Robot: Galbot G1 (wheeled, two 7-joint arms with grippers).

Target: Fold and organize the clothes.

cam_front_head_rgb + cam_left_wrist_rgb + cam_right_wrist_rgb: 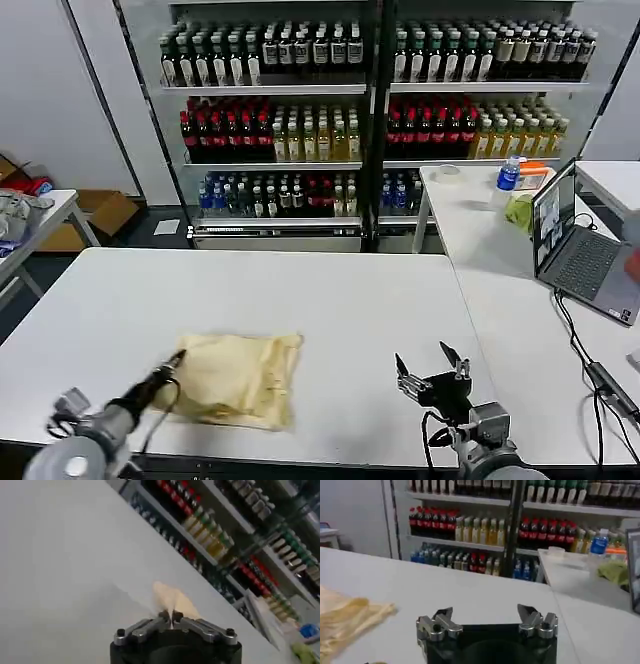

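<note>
No writing is readable. In the head view the T-shirt (240,378) lies folded on the white table (300,290), at seven o'clock, long axis roughly crosswise; the left gripper (176,358) pinches its nine-o'clock edge. The right gripper (431,366) hangs wide at five. Bottle shelves (370,110) stand behind.

Left wrist view: fingertips closed on cloth (172,600).

Right wrist view: jaws spread above bare table, shirt (345,620) well apart.

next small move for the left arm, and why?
Probably carry the folded T-shirt to the left and set it down there. The left gripper sits at the shirt's left edge, jaws shut, apparently pinching fabric; the shirt lies as a flat, folded rectangle. The right gripper waits open, apart from it.
</note>
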